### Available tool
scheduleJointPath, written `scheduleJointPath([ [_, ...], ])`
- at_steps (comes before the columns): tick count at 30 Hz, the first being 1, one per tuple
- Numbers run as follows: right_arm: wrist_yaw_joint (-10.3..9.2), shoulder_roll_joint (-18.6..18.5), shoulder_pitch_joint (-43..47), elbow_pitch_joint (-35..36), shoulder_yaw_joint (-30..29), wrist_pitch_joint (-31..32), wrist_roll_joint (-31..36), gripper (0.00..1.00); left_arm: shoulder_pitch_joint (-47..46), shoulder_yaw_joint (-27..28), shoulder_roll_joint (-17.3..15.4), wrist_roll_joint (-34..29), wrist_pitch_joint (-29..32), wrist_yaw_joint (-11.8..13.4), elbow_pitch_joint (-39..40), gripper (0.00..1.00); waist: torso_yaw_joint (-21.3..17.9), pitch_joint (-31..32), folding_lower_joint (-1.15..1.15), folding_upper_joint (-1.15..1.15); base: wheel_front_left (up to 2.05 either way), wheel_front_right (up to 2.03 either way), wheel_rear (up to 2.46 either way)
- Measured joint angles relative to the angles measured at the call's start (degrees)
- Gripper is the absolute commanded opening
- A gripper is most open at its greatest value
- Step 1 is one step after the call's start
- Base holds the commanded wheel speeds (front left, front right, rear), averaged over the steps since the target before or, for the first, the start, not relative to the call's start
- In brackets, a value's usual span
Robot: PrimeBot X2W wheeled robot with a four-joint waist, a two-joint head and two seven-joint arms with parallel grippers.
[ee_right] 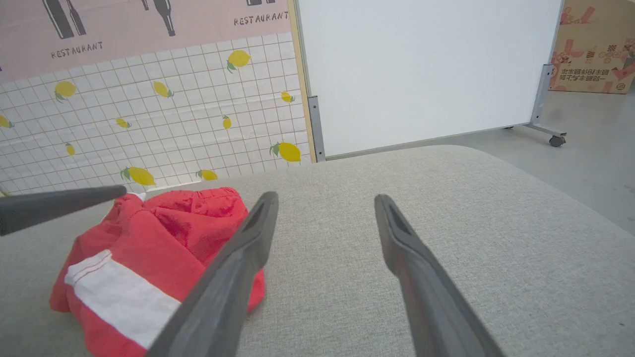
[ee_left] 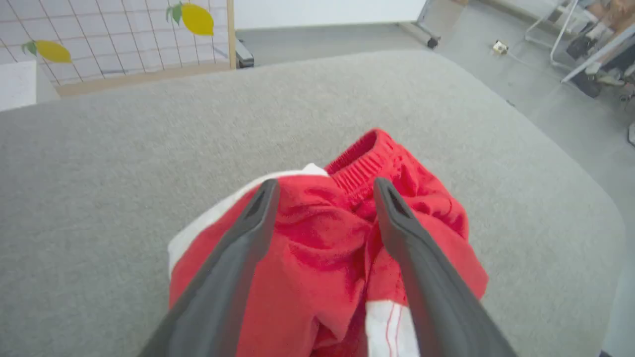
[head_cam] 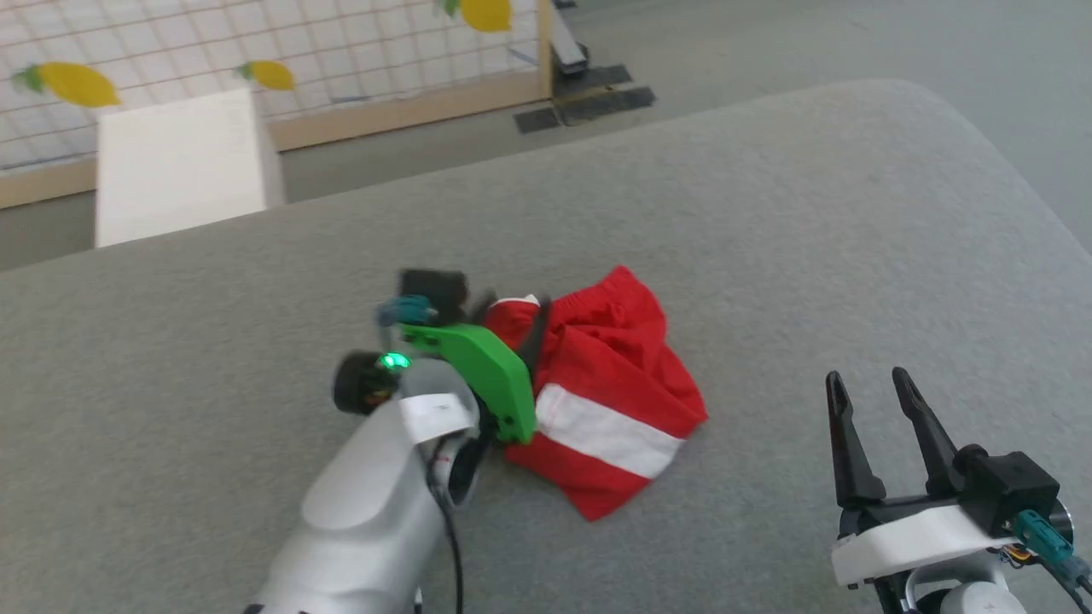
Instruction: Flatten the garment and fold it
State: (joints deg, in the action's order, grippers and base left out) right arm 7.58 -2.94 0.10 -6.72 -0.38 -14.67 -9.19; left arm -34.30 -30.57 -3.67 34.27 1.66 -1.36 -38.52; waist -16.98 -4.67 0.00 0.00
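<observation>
On the grey padded surface (head_cam: 768, 213), near its middle, the garment (head_cam: 614, 358), a pair of red shorts with a white stripe (head_cam: 601, 431), is lying in a crumpled heap, its elastic waistband (ee_left: 359, 156) bunching at the far side. The left gripper (ee_left: 325, 191) is moving fast, well above the table by the heap, with its fingers spread wide and no fabric between them; it is drawing back from the cloth toward the left. The right gripper (head_cam: 868, 379) is waiting well to the right, fingers parted and holding nothing, likely keeping clear until a second corner is needing a pull. Flattening is not yet done.
</observation>
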Motion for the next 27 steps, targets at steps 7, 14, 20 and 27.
scheduleJointPath([
  [7,0.0,0.02,0.33,0.59,-0.74,0.0,0.27,1.0,2.8,5.57,-3.21,-0.98,-15.4,1.13,8.14,1.0,5.07,2.1,0.0,0.0,0.0,0.0,0.0],
  [14,0.0,0.02,0.68,1.6,-1.16,0.0,1.23,1.0,12.28,12.7,-6.45,-6.02,-16.44,1.94,20.34,1.0,10.51,3.93,0.0,0.0,0.0,0.0,0.0],
  [20,0.0,0.02,1.13,2.1,-1.01,0.14,2.04,1.0,22.4,17.63,-7.02,-10.68,-16.45,1.91,24.7,1.0,13.75,5.21,0.0,0.0,0.0,0.0,0.0],
  [27,0.0,0.02,1.29,2.53,-1.0,0.64,2.12,1.0,29.68,22.71,-5.52,-15.13,-16.45,1.8,28.5,1.0,15.74,5.32,0.0,0.0,0.0,0.0,0.0],
])
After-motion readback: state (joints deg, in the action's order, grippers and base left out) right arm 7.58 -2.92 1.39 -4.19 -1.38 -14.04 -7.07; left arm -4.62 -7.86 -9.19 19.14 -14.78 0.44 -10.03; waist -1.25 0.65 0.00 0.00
